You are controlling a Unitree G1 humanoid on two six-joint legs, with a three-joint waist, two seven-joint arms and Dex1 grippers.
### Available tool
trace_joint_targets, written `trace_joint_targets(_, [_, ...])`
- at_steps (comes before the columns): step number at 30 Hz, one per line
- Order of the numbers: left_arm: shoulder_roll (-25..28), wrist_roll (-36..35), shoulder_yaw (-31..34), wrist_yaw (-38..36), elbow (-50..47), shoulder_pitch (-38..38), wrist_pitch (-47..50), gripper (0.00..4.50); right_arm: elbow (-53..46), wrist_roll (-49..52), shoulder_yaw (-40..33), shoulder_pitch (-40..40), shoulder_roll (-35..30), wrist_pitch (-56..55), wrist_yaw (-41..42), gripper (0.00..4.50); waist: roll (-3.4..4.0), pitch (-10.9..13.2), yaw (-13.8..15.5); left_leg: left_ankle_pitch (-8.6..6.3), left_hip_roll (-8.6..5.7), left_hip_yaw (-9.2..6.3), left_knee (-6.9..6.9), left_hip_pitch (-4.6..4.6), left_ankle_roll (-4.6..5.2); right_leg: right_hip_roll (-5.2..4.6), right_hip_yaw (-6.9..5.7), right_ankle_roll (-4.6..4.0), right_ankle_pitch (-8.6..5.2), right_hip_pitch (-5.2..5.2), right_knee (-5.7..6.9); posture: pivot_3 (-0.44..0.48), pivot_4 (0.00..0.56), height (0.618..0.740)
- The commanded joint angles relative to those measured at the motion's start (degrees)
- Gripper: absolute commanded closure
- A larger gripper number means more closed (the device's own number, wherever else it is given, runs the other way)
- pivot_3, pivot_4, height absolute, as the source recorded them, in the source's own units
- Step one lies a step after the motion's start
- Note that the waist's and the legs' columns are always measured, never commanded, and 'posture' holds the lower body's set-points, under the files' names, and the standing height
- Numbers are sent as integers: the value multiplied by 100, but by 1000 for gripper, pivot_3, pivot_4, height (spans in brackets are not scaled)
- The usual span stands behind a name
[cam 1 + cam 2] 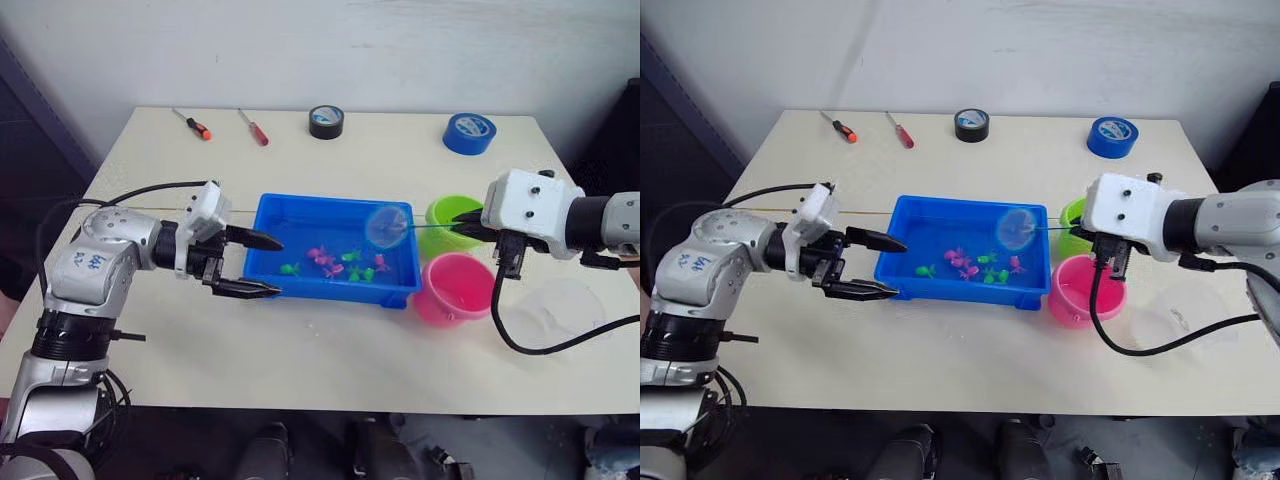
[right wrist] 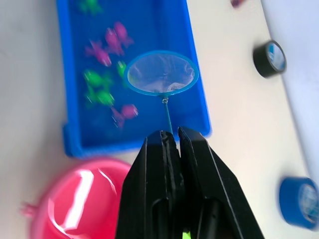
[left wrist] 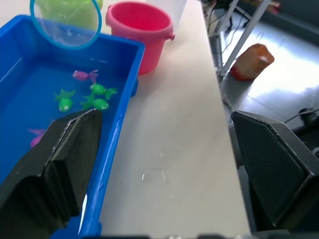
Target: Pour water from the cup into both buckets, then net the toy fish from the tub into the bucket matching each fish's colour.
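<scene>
Several tiny plastic fish point(image 1: 340, 264), green and pink, lie in the shallow bright blue tub point(image 1: 300, 212) at the middle of the pale surface point(image 1: 300, 350), seen from the head; the lime bucket point(image 1: 446, 212) and pink bucket point(image 1: 455, 289) stand just beside its right end, the clear cup point(image 1: 560, 312) further right. The left gripper point(image 1: 248, 264) hangs with jaws spread at the tub's left end. In the left wrist view the tub's rim is smooth, glossy plastic, likely slippery when wet. In the right wrist view the right gripper point(image 2: 172, 144) has its jaws pinched on the thin handle of the net point(image 2: 160, 73), whose blue hoop and fine mesh hover over the fish; it looks light and whippy, best held well back on the handle.
</scene>
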Motion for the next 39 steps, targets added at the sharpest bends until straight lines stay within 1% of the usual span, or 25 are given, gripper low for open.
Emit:
trace_joint_targets(1, [-114, 60, 39, 273, -100, -70, -218, 33, 324, -796, 202, 57, 1, -899, -179, 4500, 0, 0, 2, 0, 0, 0, 0, 0, 0, 0, 0, 0, 0, 0, 0, 0, 150, 736])
trace_joint_targets(4, [-172, 71, 1, 381, -109, -104, -250, 33, 517, -1044, 289, 19, 203, -1194, -259, 4500, 0, 0, -2, 2, 0, 4, 0, 0, -3, 1, 1, 0, 0, -1, 3, 0, 150, 736])
trace_joint_targets(9, [-189, 56, -59, 476, -172, -95, -236, 33, 927, -1712, 556, -97, 497, -2009, -411, 4500, 0, 0, -39, 5, 1, 10, 0, 2, -8, 5, 5, 0, 0, -6, 16, 0, 150, 736])
trace_joint_targets(18, [-197, 9, -104, 616, -355, -59, -184, 33, 1325, -2099, 694, -252, 887, -2586, -382, 4500, 1, 0, -11, 6, 1, 10, 3, 2, -10, 4, 4, 0, 0, -6, 20, 0, 150, 736])
trace_joint_targets(23, [-213, -14, -108, 661, -430, -77, -158, 33, 1531, -2372, 750, -269, 990, -2968, -390, 4500, 1, 0, -15, 7, 0, 10, 3, 3, -11, 4, 5, 0, 0, -6, 22, 0, 150, 736])
trace_joint_targets(33, [-205, -8, -121, 676, -443, -104, -168, 33, 1217, -2269, 634, -66, 1205, -2703, -233, 4500, 1, 1, -12, 7, 0, 10, 6, 3, -12, 5, 5, 0, 0, -6, 44, 0, 150, 736])
trace_joint_targets(39, [-206, 13, -150, 648, -379, -134, -225, 33, 1023, -2273, 593, 95, 1223, -2556, -198, 4500, 1, 1, -14, 7, 0, 11, 9, 3, -12, 5, 5, 0, 0, -6, 49, 0, 150, 736])
